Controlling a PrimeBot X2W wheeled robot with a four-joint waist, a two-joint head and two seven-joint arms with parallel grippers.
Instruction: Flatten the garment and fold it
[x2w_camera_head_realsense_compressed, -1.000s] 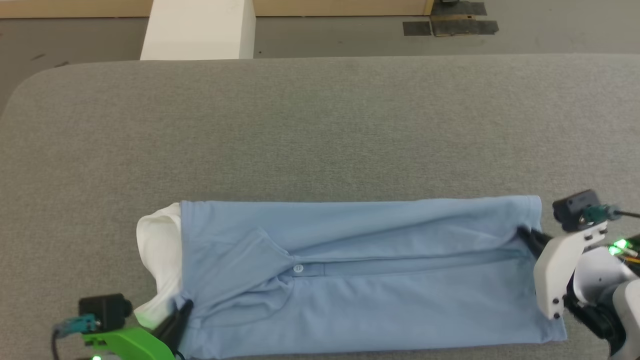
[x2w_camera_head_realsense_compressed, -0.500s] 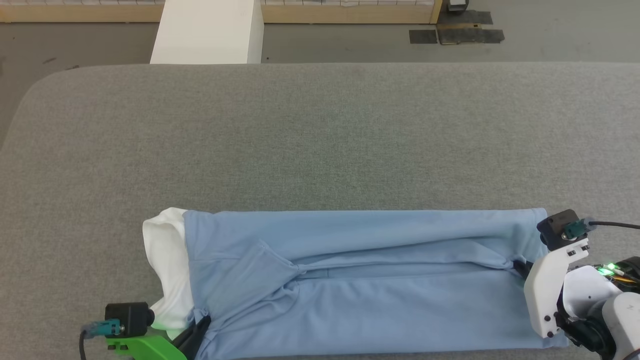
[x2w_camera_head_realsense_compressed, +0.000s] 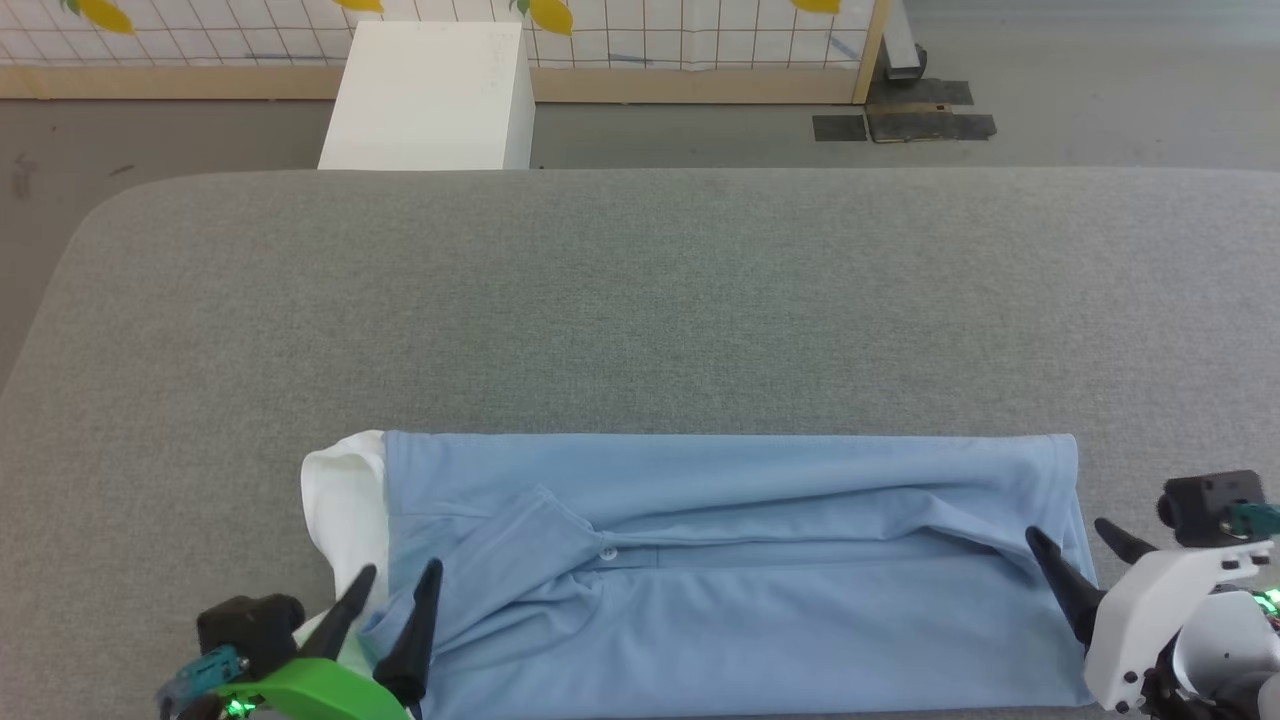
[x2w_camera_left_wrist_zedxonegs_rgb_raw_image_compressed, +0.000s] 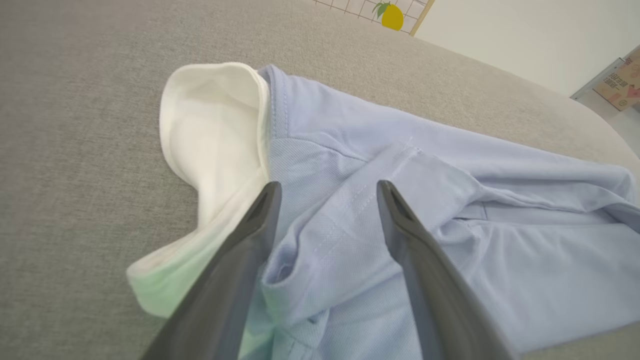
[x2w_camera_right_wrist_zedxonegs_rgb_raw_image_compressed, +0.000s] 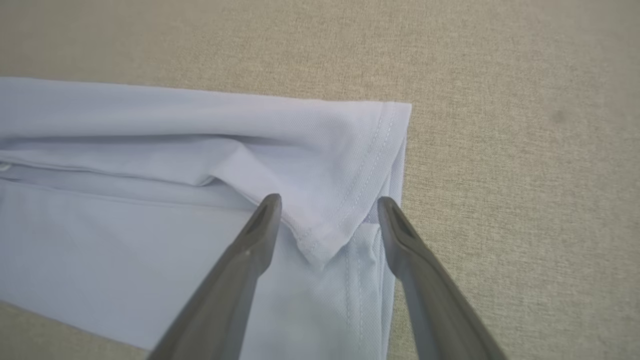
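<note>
Since the garment (x2w_camera_head_realsense_compressed: 720, 570) lies as a long folded band at the near edge of the surface (x2w_camera_head_realsense_compressed: 640, 300), w/ L hand (x2w_camera_head_realsense_compressed: 400, 568) open & empty at its neck end and R hand (x2w_camera_head_realsense_compressed: 1067, 530) likewise at the hem, both ends should be gripped thru all layers before cross-folding.

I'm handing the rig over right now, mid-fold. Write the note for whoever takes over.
Left gripper: open, empty, astride a fabric ridge beside the white collar.
Right gripper: open, empty, over the hem corner.
Garment: long folded band at the grey table's near edge, collar on the left.
Done: lengthwise folds.
To do: smooth creases along the placket, then fold across.
</note>
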